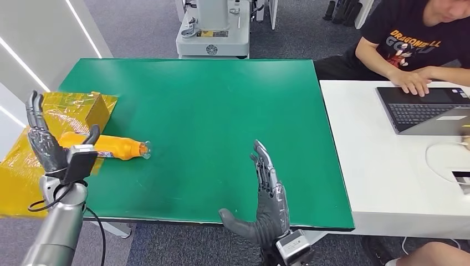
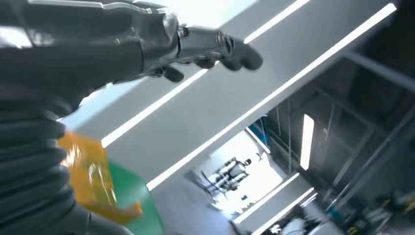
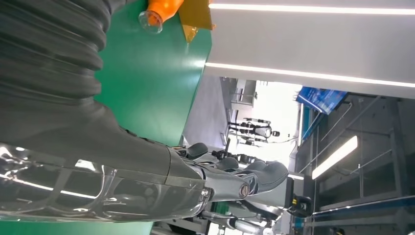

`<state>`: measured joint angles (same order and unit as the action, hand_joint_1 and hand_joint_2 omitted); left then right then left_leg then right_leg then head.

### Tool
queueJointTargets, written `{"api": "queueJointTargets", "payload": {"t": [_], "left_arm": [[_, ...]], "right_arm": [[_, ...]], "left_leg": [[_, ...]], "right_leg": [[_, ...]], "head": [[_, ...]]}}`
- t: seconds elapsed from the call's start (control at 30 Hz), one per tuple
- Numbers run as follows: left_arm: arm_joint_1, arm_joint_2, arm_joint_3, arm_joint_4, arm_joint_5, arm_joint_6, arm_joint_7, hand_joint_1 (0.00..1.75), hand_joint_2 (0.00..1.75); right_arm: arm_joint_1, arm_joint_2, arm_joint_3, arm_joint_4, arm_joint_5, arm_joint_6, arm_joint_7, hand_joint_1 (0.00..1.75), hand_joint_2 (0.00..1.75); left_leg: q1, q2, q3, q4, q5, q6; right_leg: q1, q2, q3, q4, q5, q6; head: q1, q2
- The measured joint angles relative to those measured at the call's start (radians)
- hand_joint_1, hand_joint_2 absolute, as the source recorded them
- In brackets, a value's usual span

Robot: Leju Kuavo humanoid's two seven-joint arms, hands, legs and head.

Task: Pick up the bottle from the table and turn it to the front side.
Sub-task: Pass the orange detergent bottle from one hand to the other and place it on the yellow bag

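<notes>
Nearest the head camera: right hand [image 1: 269, 208], raised at the near table edge, palm upright, fingers straight and spread, thumb out to the side. Released; nothing held. Held well clear of the work area, judged a standby posture so as not to obstruct the other arm.

Left hand [image 1: 47, 141] raised over the left end of the green table [image 1: 221, 111], fingers [image 1: 34, 111] extended upward and apart, thumb angled toward the bottle. Released as well; no contact with any object (left wrist view confirms straight fingers with only wall and ceiling lights behind them).

Bottle [image 1: 108, 147] lying on its side on the table, just beyond the left hand, partly hidden behind the thumb and wrist. Orange body, clear cap end pointing away from that hand toward the table centre. Rear end of the bottle close to the yellow box [image 1: 83, 108], which sits on yellow plastic sheeting [image 1: 16, 172] overhanging the left table edge. Label side not legible, so present facing cannot be told.

Step in hand, by judgement: pre-grasp. Open posture beside the bottle suits a wrap around the body from the near side. Pick-up not yet done; turning not yet done.

Cautions: round body likely to roll if nudged; box close by limits approach room.

At the adjoining white desk [image 1: 377, 166], well beyond the right hand: 1 person [image 1: 415, 39] typing on a laptop [image 1: 421, 108].
</notes>
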<state>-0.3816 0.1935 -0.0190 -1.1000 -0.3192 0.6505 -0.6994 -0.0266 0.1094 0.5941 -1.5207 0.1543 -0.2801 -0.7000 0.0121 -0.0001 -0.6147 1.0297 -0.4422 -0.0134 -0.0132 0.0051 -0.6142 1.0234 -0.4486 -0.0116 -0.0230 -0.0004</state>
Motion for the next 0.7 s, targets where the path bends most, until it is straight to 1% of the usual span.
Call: {"api": "queueJointTargets", "payload": {"t": [0.03, 0.1, 0.17, 0.2, 0.3, 0.37, 0.47, 0.5, 0.57, 0.7], "left_arm": [[0.007, -0.008, -0.016, -0.021, 0.062, -0.036, 0.0, 0.0, 1.75], [0.022, -0.027, -0.055, -0.051, 0.153, -0.147, -0.001, 0.0, 1.75], [0.044, -0.054, -0.097, -0.083, 0.215, -0.266, -0.001, 0.0, 1.75], [0.059, -0.07, -0.119, -0.103, 0.234, -0.3, -0.001, 0.0, 1.75], [0.111, -0.138, -0.188, -0.174, 0.278, -0.329, -0.001, 0.0, 1.75], [0.152, -0.194, -0.228, -0.225, 0.301, -0.333, -0.001, 0.0, 1.75], [0.207, -0.277, -0.27, -0.293, 0.326, -0.341, -0.001, 0.0, 1.75], [0.221, -0.298, -0.277, -0.311, 0.33, -0.349, -0.001, 0.0, 1.75], [0.243, -0.331, -0.282, -0.339, 0.328, -0.362, -0.001, 0.0, 1.75], [0.274, -0.367, -0.283, -0.385, 0.325, -0.37, -0.001, 0.0, 1.75]], "right_arm": [[-0.003, 0.0, 0.002, 0.003, -0.003, 0.003, 0.0, 0.0, 1.75], [-0.007, 0.0, 0.004, 0.008, -0.008, 0.011, 0.0, 0.0, 1.75], [-0.01, 0.0, 0.006, 0.014, -0.013, 0.016, 0.0, 0.0, 1.75], [-0.012, 0.0, 0.006, 0.016, -0.015, 0.018, 0.0, 0.0, 1.75], [-0.02, 0.0, 0.008, 0.023, -0.019, 0.018, 0.0, 0.0, 1.75], [-0.028, 0.0, 0.01, 0.027, -0.017, 0.018, 0.0, 0.0, 1.75], [-0.042, 0.004, 0.011, 0.034, -0.01, 0.016, 0.004, 0.0, 1.75], [-0.045, 0.005, 0.011, 0.036, -0.007, 0.015, 0.006, 0.0, 1.75], [-0.049, 0.008, 0.012, 0.04, -0.001, 0.013, 0.01, 0.0, 1.75], [-0.051, 0.009, 0.013, 0.049, 0.003, 0.01, 0.017, 0.0, 1.75]], "left_leg": [[0.0, 0.0, 0.0, 0.0, 0.0, 0.0], [0.0, -0.001, 0.0, 0.0, 0.0, 0.0], [0.0, -0.001, 0.0, 0.0, 0.0, 0.0], [0.0, -0.001, 0.0, 0.0, 0.0, 0.0], [-0.001, -0.001, 0.0, 0.001, -0.001, 0.002], [-0.001, -0.001, -0.001, 0.001, -0.002, 0.003], [-0.001, -0.001, -0.002, 0.001, -0.002, 0.004], [-0.001, -0.001, -0.002, 0.001, -0.003, 0.004], [-0.001, -0.001, -0.002, 0.001, -0.003, 0.005], [0.0, -0.001, -0.002, 0.001, -0.003, 0.004]], "right_leg": [[0.0, -0.001, 0.0, 0.0, 0.0, 0.0], [0.0, -0.002, 0.001, 0.0, 0.0, 0.0], [0.0, -0.002, 0.001, 0.0, 0.0, 0.0], [0.0, -0.001, 0.001, 0.0, 0.0, 0.0], [-0.001, -0.001, 0.001, -0.001, 0.0, 0.0], [-0.001, -0.001, 0.001, -0.001, 0.0, 0.001], [-0.001, -0.002, 0.001, -0.001, 0.0, 0.002], [-0.001, -0.002, 0.001, -0.002, -0.001, 0.002], [-0.001, -0.002, 0.001, -0.002, -0.001, 0.002], [-0.001, -0.002, 0.0, -0.001, -0.001, 0.001]], "head": [[0.0, 0.0], [0.0, 0.0], [0.0, 0.0], [0.0, 0.0], [0.0, 0.0], [0.0, 0.0], [0.0, 0.0], [0.0, 0.0], [0.0, 0.0], [0.0, 0.0]]}}
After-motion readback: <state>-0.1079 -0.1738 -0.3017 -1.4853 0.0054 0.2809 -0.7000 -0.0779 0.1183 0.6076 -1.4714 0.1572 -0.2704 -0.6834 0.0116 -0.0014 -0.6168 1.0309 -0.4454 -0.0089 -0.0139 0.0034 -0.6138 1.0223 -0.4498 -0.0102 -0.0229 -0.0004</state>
